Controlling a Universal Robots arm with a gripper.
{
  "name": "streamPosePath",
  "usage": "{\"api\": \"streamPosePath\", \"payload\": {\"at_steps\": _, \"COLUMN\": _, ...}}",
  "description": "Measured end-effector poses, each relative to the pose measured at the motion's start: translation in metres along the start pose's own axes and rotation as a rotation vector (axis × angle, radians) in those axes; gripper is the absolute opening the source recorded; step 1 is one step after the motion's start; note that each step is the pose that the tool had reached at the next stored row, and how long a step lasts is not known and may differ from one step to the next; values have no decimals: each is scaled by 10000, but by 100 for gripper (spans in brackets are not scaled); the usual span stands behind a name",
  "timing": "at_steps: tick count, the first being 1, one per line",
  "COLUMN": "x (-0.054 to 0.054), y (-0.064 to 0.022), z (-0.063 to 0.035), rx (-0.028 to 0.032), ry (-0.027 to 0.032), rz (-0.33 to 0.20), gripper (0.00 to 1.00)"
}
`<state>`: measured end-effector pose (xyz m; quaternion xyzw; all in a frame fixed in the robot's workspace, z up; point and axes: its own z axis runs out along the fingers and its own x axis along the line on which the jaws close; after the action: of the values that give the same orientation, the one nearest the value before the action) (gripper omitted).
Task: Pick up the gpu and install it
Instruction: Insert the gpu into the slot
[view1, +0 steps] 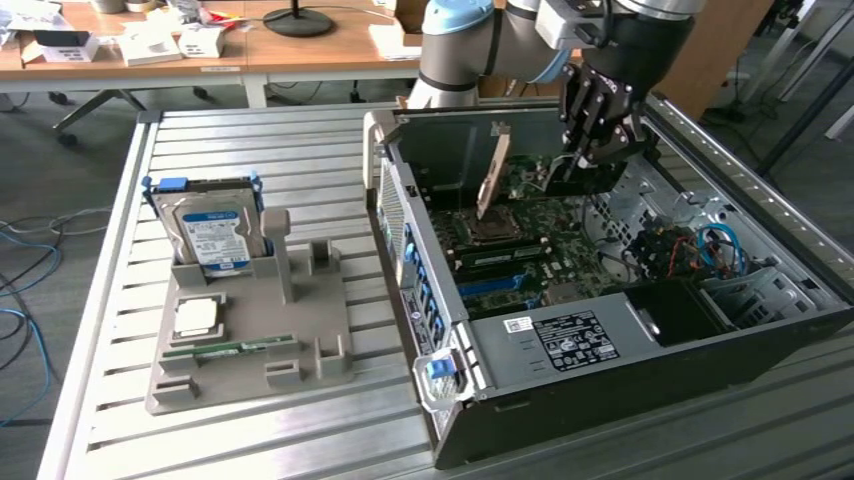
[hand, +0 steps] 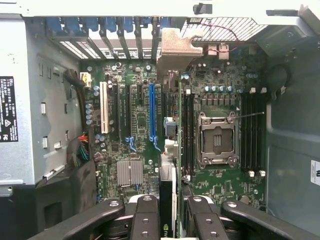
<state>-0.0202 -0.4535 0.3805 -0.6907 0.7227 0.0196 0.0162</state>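
Observation:
The gpu (view1: 497, 175) stands on edge inside the open computer case (view1: 587, 345), over the motherboard. My gripper (view1: 587, 162) reaches down into the case from above. In the wrist view the gpu (hand: 168, 175) is seen edge-on between my two black fingers (hand: 146, 220), and my gripper (hand: 170, 220) is shut on it. Its silver bracket (hand: 175, 45) points at the case's rear wall with the blue latches. The card runs between the long blue slot (hand: 152, 112) and the memory slots. Whether its lower edge sits in a slot is hidden.
On the exterior view's left, a grey holder (view1: 300, 365) carries a hard drive with a blue label (view1: 214, 230), a square processor chip (view1: 196, 317) and a green memory stick (view1: 247, 348). The processor socket (hand: 216, 140) lies beside the card. Cables (view1: 714, 250) sit deeper in the case.

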Motion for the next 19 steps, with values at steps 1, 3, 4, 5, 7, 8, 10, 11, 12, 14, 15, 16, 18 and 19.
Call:
{"api": "streamPosePath", "payload": {"at_steps": 1, "x": 1, "y": 1, "z": 12, "rx": 0, "ry": 0, "rz": 0, "gripper": 26}}
{"api": "streamPosePath", "payload": {"at_steps": 3, "x": 2, "y": 2, "z": 38, "rx": 0, "ry": -1, "rz": 0, "gripper": 26}}
{"api": "streamPosePath", "payload": {"at_steps": 4, "x": 3, "y": 3, "z": 51, "rx": 0, "ry": -1, "rz": 1, "gripper": 26}}
{"api": "streamPosePath", "payload": {"at_steps": 5, "x": 4, "y": 4, "z": 64, "rx": 1, "ry": -1, "rz": 1, "gripper": 26}}
{"api": "streamPosePath", "payload": {"at_steps": 7, "x": 5, "y": 6, "z": 92, "rx": 1, "ry": -2, "rz": 0, "gripper": 26}}
{"api": "streamPosePath", "payload": {"at_steps": 8, "x": 6, "y": 8, "z": 104, "rx": 1, "ry": 0, "rz": 0, "gripper": 26}}
{"api": "streamPosePath", "payload": {"at_steps": 10, "x": 8, "y": 11, "z": 129, "rx": 1, "ry": -1, "rz": 0, "gripper": 26}}
{"api": "streamPosePath", "payload": {"at_steps": 11, "x": 9, "y": 12, "z": 142, "rx": 1, "ry": -1, "rz": 1, "gripper": 26}}
{"api": "streamPosePath", "payload": {"at_steps": 12, "x": 9, "y": 14, "z": 156, "rx": 1, "ry": 1, "rz": 1, "gripper": 26}}
{"api": "streamPosePath", "payload": {"at_steps": 14, "x": 11, "y": 18, "z": 182, "rx": 2, "ry": -1, "rz": 0, "gripper": 26}}
{"api": "streamPosePath", "payload": {"at_steps": 15, "x": 11, "y": 20, "z": 196, "rx": 2, "ry": -2, "rz": 0, "gripper": 26}}
{"api": "streamPosePath", "payload": {"at_steps": 16, "x": 12, "y": 22, "z": 208, "rx": 2, "ry": -1, "rz": 0, "gripper": 26}}
{"api": "streamPosePath", "payload": {"at_steps": 18, "x": 14, "y": 26, "z": 232, "rx": 4, "ry": -1, "rz": 1, "gripper": 26}}
{"api": "streamPosePath", "payload": {"at_steps": 19, "x": 14, "y": 27, "z": 238, "rx": 3, "ry": -1, "rz": -1, "gripper": 26}}
